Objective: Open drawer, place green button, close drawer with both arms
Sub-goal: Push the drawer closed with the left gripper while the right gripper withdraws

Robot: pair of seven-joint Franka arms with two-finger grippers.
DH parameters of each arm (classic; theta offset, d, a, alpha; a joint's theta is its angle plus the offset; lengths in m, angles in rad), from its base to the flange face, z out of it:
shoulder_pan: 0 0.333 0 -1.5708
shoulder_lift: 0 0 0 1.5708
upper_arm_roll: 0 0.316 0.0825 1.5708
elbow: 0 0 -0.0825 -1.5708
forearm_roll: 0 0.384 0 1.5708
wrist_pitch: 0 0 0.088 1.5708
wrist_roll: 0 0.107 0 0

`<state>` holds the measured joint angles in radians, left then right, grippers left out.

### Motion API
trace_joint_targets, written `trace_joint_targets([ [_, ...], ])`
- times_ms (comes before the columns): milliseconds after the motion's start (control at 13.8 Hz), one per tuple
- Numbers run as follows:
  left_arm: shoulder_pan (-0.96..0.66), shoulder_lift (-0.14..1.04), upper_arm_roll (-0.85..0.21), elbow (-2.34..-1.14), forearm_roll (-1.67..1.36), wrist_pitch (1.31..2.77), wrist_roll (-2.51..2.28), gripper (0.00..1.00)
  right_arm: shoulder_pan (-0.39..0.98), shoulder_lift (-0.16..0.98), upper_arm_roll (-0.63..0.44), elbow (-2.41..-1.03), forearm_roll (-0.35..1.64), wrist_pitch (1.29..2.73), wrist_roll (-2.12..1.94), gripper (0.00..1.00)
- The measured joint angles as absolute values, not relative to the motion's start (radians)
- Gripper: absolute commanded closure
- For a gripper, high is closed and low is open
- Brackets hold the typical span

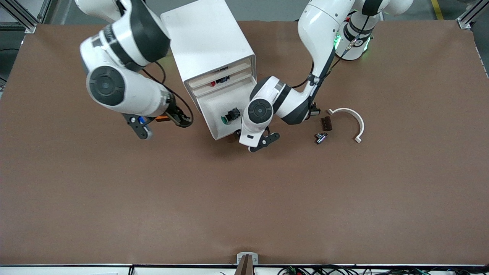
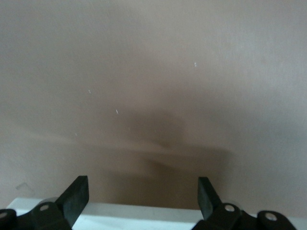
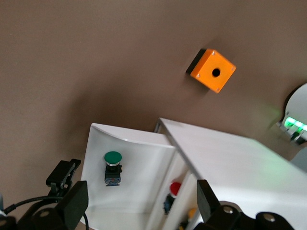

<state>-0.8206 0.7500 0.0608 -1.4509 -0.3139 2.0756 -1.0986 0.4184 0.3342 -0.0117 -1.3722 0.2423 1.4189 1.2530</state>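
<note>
My left gripper (image 1: 240,134) — fingers apart (right gripper (image 1: 185,121) too) — nears the light, slick drawer (image 1: 214,105); I'd push its front.

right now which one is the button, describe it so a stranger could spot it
Find the white cabinet between the two arms. Its bottom drawer is pulled out toward the front camera, and the button lies inside it. It has a round green cap on a black body; the drawer above holds red and black parts.

A wide matte brown table (image 1: 244,198) fills the scene under even, soft light. Grey floor (image 1: 275,9) and silver aluminium frame posts (image 1: 23,17) show along its edge by the arms' bases.
</note>
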Motion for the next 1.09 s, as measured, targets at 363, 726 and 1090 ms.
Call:
trace_joint_targets([
  [363, -0.890, 0.750, 0.040, -1.489, -0.314, 2.076, -1.124, 0.00, 0.251, 0.229, -0.015, -1.475, 0.241, 1.390, 0.754, 0.00],
  [726, -0.918, 0.750, -0.019, -1.499, -0.314, 2.077, -1.179, 0.00, 0.141, 0.170, -0.018, -1.558, 0.118, 1.420, 0.410, 0.00],
  [1090, -0.918, 0.750, -0.070, -1.499, -0.314, 2.077, -1.231, 0.00, 0.068, 0.132, -0.018, -1.568, 0.070, 1.437, 0.222, 0.00],
])
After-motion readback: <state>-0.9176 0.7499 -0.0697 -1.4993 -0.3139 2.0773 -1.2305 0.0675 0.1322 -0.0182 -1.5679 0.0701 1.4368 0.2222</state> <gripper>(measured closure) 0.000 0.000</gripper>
